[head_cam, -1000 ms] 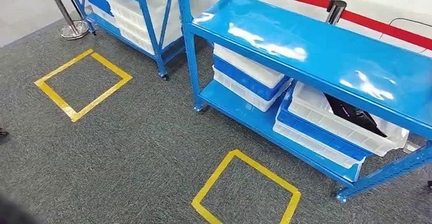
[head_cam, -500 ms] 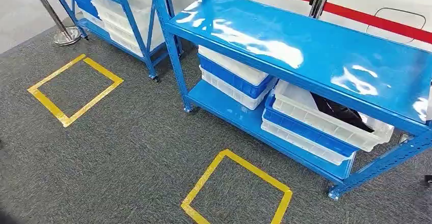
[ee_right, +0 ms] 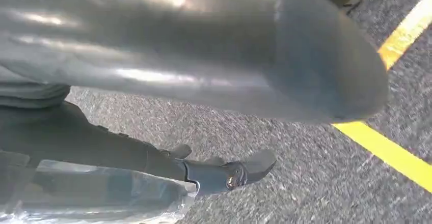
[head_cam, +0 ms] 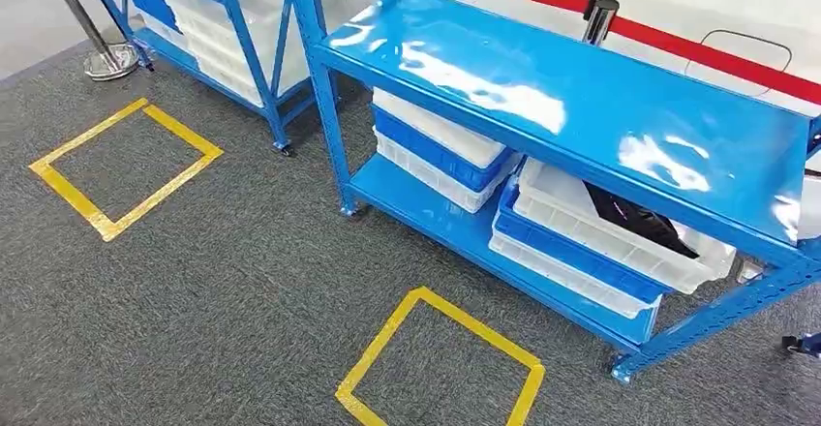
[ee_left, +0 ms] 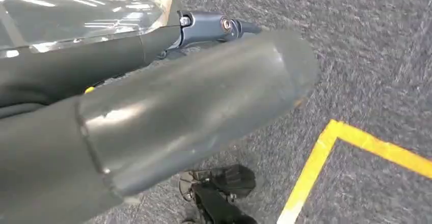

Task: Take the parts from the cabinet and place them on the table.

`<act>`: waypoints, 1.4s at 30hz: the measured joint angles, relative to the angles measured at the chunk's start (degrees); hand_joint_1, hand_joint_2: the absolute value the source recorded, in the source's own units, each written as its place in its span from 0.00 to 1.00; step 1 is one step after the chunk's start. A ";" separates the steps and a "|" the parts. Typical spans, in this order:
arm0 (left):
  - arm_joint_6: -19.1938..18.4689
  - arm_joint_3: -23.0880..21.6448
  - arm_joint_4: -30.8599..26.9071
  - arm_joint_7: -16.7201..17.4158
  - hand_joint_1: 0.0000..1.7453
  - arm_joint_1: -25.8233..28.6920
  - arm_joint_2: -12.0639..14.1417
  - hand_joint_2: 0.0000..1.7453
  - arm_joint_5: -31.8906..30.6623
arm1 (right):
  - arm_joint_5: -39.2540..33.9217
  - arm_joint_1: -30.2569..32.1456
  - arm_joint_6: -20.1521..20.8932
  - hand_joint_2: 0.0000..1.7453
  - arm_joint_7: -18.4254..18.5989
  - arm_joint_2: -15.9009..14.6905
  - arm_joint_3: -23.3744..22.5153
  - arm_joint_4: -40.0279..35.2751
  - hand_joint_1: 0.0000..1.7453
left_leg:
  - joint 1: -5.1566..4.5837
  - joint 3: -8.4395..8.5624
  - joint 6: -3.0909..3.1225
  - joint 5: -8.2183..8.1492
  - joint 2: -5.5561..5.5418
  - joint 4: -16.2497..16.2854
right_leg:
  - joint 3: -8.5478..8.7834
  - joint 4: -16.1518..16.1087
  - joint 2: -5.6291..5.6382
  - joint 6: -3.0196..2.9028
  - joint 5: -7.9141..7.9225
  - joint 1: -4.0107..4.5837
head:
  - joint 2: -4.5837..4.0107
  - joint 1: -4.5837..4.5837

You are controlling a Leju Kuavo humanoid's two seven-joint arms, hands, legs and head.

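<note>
A black part (head_cam: 634,218) lies in the top white bin (head_cam: 571,215) of a stack on the lower shelf of the blue cabinet (head_cam: 542,87), at the right of the head view. My left hand (ee_left: 193,96) hangs over grey carpet, thumb and dark fingers stretched out with nothing between them. My right hand (ee_right: 204,56) hangs the same way above the carpet, also holding nothing. Both hands are far from the cabinet.
A second stack of white and blue bins (head_cam: 436,150) sits on the same lower shelf. Another blue rack (head_cam: 242,19) with bins stands at the back left. Yellow tape squares (head_cam: 382,334) (head_cam: 68,189) mark the carpet. A stanchion base (head_cam: 108,58) and red belt (head_cam: 678,39) stand behind.
The whole head view has shifted: the cabinet and floor squares sit further left in the picture, so the camera has moved. Nothing on the shelves has changed.
</note>
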 joint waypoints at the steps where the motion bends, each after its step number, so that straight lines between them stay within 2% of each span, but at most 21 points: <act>1: 0.00 0.00 0.00 0.00 0.00 0.05 -0.04 0.00 0.00 | 0.00 0.13 0.00 0.00 0.00 -0.06 0.00 0.00 0.00 | 0.16 0.12 -0.23 -0.12 -0.01 0.02 | 0.16 -0.64 -0.04 0.69 0.72 -0.37 | 0.00 0.02; 4: 0.00 0.00 0.00 0.04 0.00 0.14 -0.11 0.00 0.00 | 0.00 0.15 0.00 0.00 0.00 -0.37 0.00 0.00 0.00 | 0.72 0.77 -1.26 -0.67 -0.02 0.30 | 7.21 -14.77 -0.67 3.30 6.76 -1.25 | 0.00 0.09; 5: 0.00 0.00 0.00 0.04 0.00 0.12 -0.13 0.00 0.00 | 0.02 0.06 0.00 0.00 0.00 -0.33 0.00 0.00 0.00 | 0.49 0.81 -1.78 -1.02 0.04 0.63 | 8.15 -17.60 -1.32 3.02 7.43 -1.31 | 0.00 0.26; 7: 0.00 0.00 -0.02 0.04 0.00 0.03 -0.15 0.00 0.00 | 0.04 -0.02 0.00 0.00 -0.13 -0.33 0.00 0.00 0.00 | 0.42 1.00 -2.78 -1.66 0.03 0.81 | 8.42 -17.90 -0.79 1.13 7.47 -0.84 | 0.00 0.11; 9: 0.00 0.00 -0.02 0.04 0.00 -0.01 -0.20 0.00 0.00 | 0.11 0.03 0.00 0.00 -0.20 -0.35 0.00 0.00 0.00 | 0.80 1.05 -3.46 -1.70 0.08 0.70 | 8.41 -17.96 -0.76 0.10 7.44 -0.47 | 0.00 0.11; 10: 0.00 0.00 -0.02 0.04 0.00 -0.03 -0.15 0.00 0.00 | 0.18 0.00 0.00 0.00 -0.26 -0.28 0.00 0.00 0.00 | 1.08 0.95 -3.77 -2.05 0.13 1.22 | 9.24 -18.46 -0.71 -0.48 7.80 -1.68 | 0.00 0.11; 11: 0.02 0.00 -0.02 0.04 0.00 -0.01 -0.22 0.00 0.07 | 0.20 0.01 0.02 0.00 -0.35 -0.42 0.00 0.00 0.00 | 1.15 0.37 -4.12 -3.23 -0.02 2.92 | 9.43 -18.48 -0.60 -0.76 7.79 -1.46 | 0.00 -0.05; 14: 0.02 0.00 0.00 0.04 0.00 0.00 -0.22 0.00 0.15 | 0.39 -0.02 0.11 0.00 -0.46 -0.41 0.00 0.00 0.00 | 1.72 -6.13 -5.08 -9.35 -0.13 15.43 | 9.59 -18.43 -0.62 -1.42 7.56 -1.28 | 0.00 -0.24; 15: 0.02 0.00 0.00 0.04 0.00 0.12 -0.22 0.00 0.31 | 0.50 0.00 0.11 0.00 -0.48 -0.39 0.00 0.00 0.00 | 1.83 -8.22 -5.32 -9.78 -0.13 18.62 | 9.64 -18.42 -0.54 -1.48 7.48 -1.26 | 0.00 -0.24; 17: 0.02 0.00 0.00 0.04 0.00 0.27 -0.22 0.00 0.33 | 0.55 0.06 0.15 0.00 -0.48 -0.37 0.00 0.00 0.00 | 2.10 -8.17 -5.36 -6.70 -0.12 16.31 | 10.01 -18.40 -0.22 -1.25 7.11 -1.34 | 0.00 -0.26; 19: 0.04 0.00 0.00 0.04 0.00 0.25 -0.17 0.00 0.33 | 0.57 -0.01 0.22 0.00 -0.50 -0.33 0.00 0.00 0.00 | 2.31 -3.84 -5.22 -0.78 -0.12 6.47 | 10.80 -18.42 0.05 -0.80 6.64 -1.46 | 0.00 -0.26; 20: 0.07 0.00 0.00 0.04 0.00 0.25 -0.17 0.00 0.33 | 0.57 -0.01 0.24 0.00 -0.52 -0.35 0.00 0.00 0.00 | 2.38 -2.03 -5.07 0.77 -0.19 2.25 | 10.69 -18.49 0.09 -0.49 6.44 -1.42 | 0.00 -0.28; 25: 0.09 0.00 0.00 0.02 0.00 0.11 -0.20 0.00 0.35 | 0.63 -0.26 0.24 0.00 -0.55 -0.33 0.00 0.00 0.00 | 1.23 -0.96 -2.99 -0.01 -0.43 1.05 | 11.29 -19.41 0.02 1.63 5.72 -0.80 | 0.00 -0.31; 26: 0.09 0.00 -0.02 -0.02 0.00 0.14 -0.24 0.00 0.33 | 0.66 -0.26 0.26 0.00 -0.55 -0.37 0.00 0.00 0.00 | 1.53 -0.41 -2.55 0.34 -0.27 0.38 | 11.25 -18.02 -0.22 1.58 5.24 -0.93 | 0.00 -0.26; 29: 0.11 0.02 0.00 -0.07 0.00 0.07 -0.15 0.00 0.42 | 0.66 -0.27 0.26 0.00 -0.57 -0.35 0.00 0.00 0.00 | 1.13 -0.06 -1.55 0.11 -0.10 0.11 | 4.39 -5.44 -0.24 0.21 -0.17 -0.77 | 0.00 -0.02; 31: 0.11 0.02 0.00 -0.04 0.00 0.15 -0.20 0.00 0.42 | 0.66 -0.07 0.39 0.00 -0.57 -0.37 0.00 0.00 0.00 | 0.80 0.11 -1.30 -0.12 -0.18 0.14 | 1.04 -0.71 -0.24 0.62 -0.82 -0.71 | 0.02 -0.02; 33: 0.11 0.02 0.00 -0.04 0.00 0.21 -0.22 0.00 0.42 | 0.63 0.07 0.44 0.00 -0.57 -0.44 0.00 0.00 0.00 | 0.50 0.63 -1.30 -0.45 -0.40 0.15 | 2.94 -6.50 -0.25 1.56 2.88 -0.50 | 0.00 0.00; 35: 0.15 0.02 0.00 0.00 0.00 0.16 -0.24 0.00 0.42 | 0.63 -0.03 0.55 0.00 -0.57 -0.52 0.00 0.00 0.00 | 0.25 1.30 -1.52 -0.91 -0.40 0.16 | 7.79 -17.47 -0.55 1.69 7.66 -0.29 | 0.00 0.00; 37: 0.18 0.02 0.00 0.09 0.00 0.04 -0.26 0.00 0.39 | 0.63 -0.15 0.57 0.00 -0.57 -0.50 0.00 0.00 0.00 | -0.31 1.58 -2.12 -1.69 -0.42 0.35 | 8.11 -18.66 -0.56 0.35 8.54 0.22 | 0.00 -0.11; 39: 0.22 0.02 0.00 0.09 0.00 -0.01 -0.28 0.00 0.39 | 0.66 -0.12 0.57 0.00 -0.57 -0.50 0.00 0.00 0.00 | 0.01 1.71 -2.50 -1.90 -0.42 0.30 | 8.15 -18.69 -0.56 -0.28 8.38 0.48 | 0.00 -0.20; 42: 0.52 0.02 0.00 0.09 0.00 -0.15 -0.22 0.00 0.40 | 0.70 -0.12 0.57 0.00 -0.57 -0.42 -0.02 0.00 0.00 | 0.49 0.54 -3.77 -4.20 -0.42 3.79 | 9.38 -19.36 -0.58 -1.51 8.69 -0.79 | 0.00 -0.45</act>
